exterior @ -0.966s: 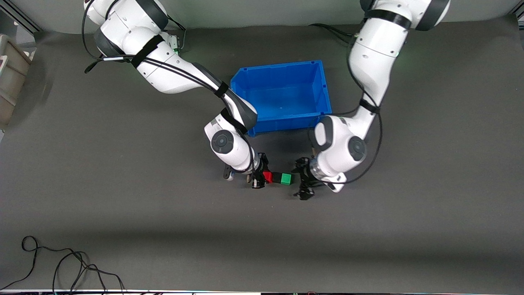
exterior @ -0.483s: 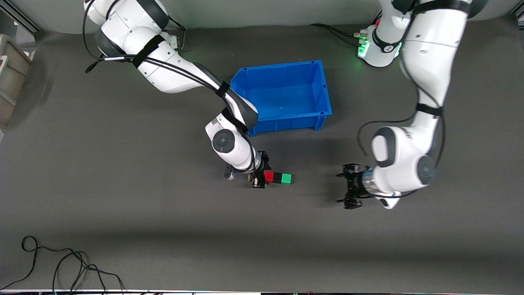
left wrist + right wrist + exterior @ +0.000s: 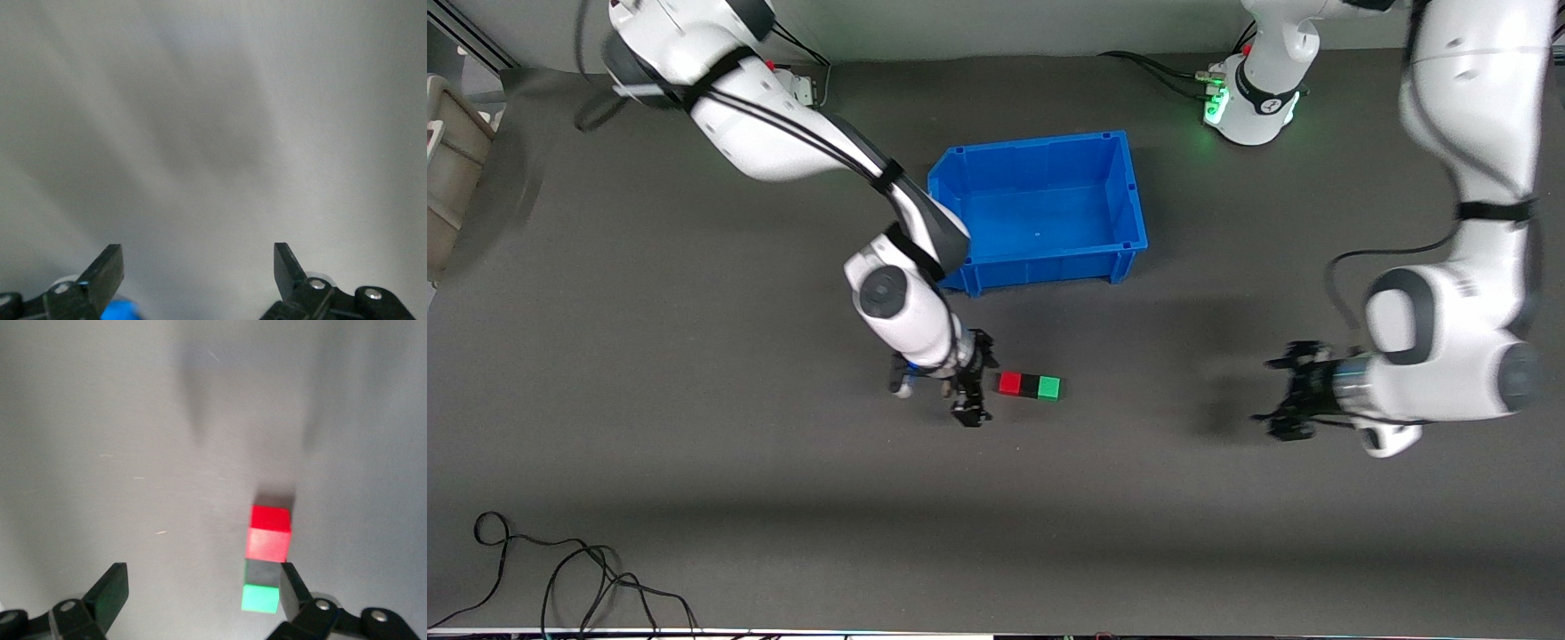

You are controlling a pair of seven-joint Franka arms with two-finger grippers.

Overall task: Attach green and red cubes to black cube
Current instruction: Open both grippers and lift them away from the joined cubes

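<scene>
Cubes sit joined in one short row on the bare desk, nearer the front camera than the blue bin [image 3: 1040, 209]: the red cube [image 3: 1009, 383] at the right arm's end, the black cube [image 3: 1030, 385] in the middle, the green cube [image 3: 1049, 388] at the left arm's end, each touching the next. The right gripper [image 3: 967, 391] hangs well above the desk, clear of the red cube, with its fingers [image 3: 107, 592] spread and empty; in the right wrist view one finger only looks close to the row. The gripper's height keeps the risk low: a sideways swing or a careless lift would not clip the red cube, shove the row or break a joint, even if the bonds are weak. The left gripper [image 3: 1288, 400] is well apart toward its own end, fingers [image 3: 105, 271] open over bare desk, and looks unlikely to disturb anything.
</scene>
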